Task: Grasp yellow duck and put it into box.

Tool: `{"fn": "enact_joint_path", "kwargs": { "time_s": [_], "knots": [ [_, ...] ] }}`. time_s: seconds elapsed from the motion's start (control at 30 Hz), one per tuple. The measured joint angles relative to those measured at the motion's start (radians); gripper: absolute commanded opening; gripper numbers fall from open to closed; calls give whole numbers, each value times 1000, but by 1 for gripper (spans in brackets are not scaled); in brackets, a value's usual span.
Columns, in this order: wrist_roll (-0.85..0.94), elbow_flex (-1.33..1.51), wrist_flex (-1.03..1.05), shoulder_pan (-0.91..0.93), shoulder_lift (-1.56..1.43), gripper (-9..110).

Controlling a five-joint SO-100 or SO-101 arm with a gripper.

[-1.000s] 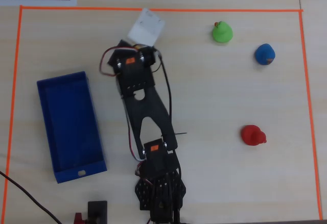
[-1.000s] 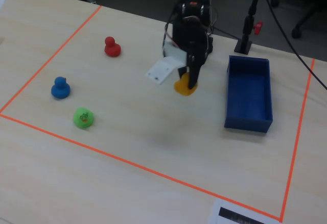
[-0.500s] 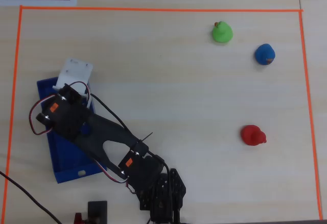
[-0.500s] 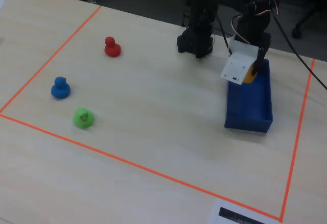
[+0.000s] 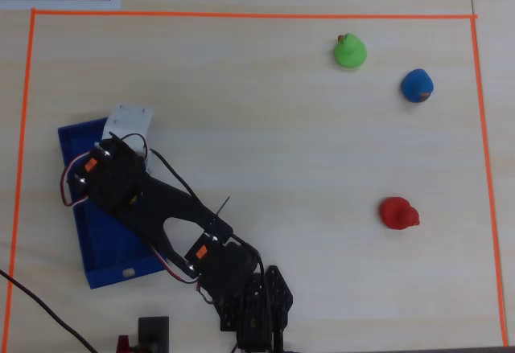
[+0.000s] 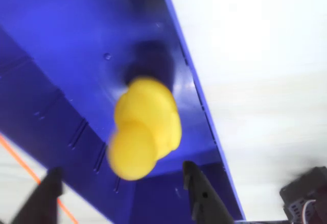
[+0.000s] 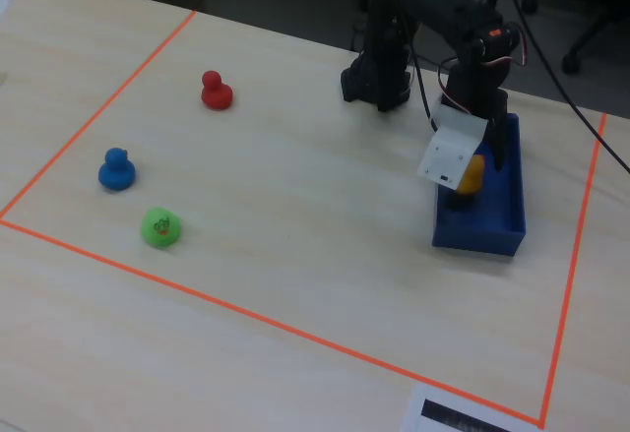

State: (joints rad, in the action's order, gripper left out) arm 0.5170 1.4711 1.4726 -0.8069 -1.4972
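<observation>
Overhead view: arm reaches over the box (image 5: pixel 88 244); fingers hidden beneath it.

Wrist view: fingers (image 6: pixel 204 196) apart, gripper (image 6: pixel 122 193) empty. Yellow duck (image 6: pixel 143 127) sits beyond the fingertips, just released, over the box floor (image 6: pixel 61 35).

Fixed view: duck (image 7: pixel 471 174) just below the fingers, within the box walls (image 7: pixel 479 235).

yellow duck (image 6: pixel 145 127): plain yellow, more orange-yellow in the fixed view
box (image 5: pixel 88 232): deep blue, small white mark on one short end
green duck (image 5: pixel 349 51): bright green, reddish spot on top
blue duck (image 5: pixel 417 85): blue
red duck (image 5: pixel 398 213): red
table (image 5: pixel 265 112): pale wood grain, thin orange tape outline
arm (image 5: pixel 161 208): black, with a white plate
</observation>
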Motion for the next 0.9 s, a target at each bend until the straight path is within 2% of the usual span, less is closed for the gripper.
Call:
{"fn": "enact_joint_path", "kwargs": {
  "time_s": [0.07,0.1,0.17,0.23,0.4,0.53,0.7,0.9],
  "knots": [
    [25,0,14,21,-35,42],
    [38,0,26,31,-51,37],
    [66,-9,58,57,-86,21],
    [91,-46,92,95,-123,1],
    [193,-212,104,299,-245,0],
    [350,-160,-72,528,-413,0],
    [532,288,-400,753,-690,0],
    [617,928,-704,824,-1026,0]
  ]
}}
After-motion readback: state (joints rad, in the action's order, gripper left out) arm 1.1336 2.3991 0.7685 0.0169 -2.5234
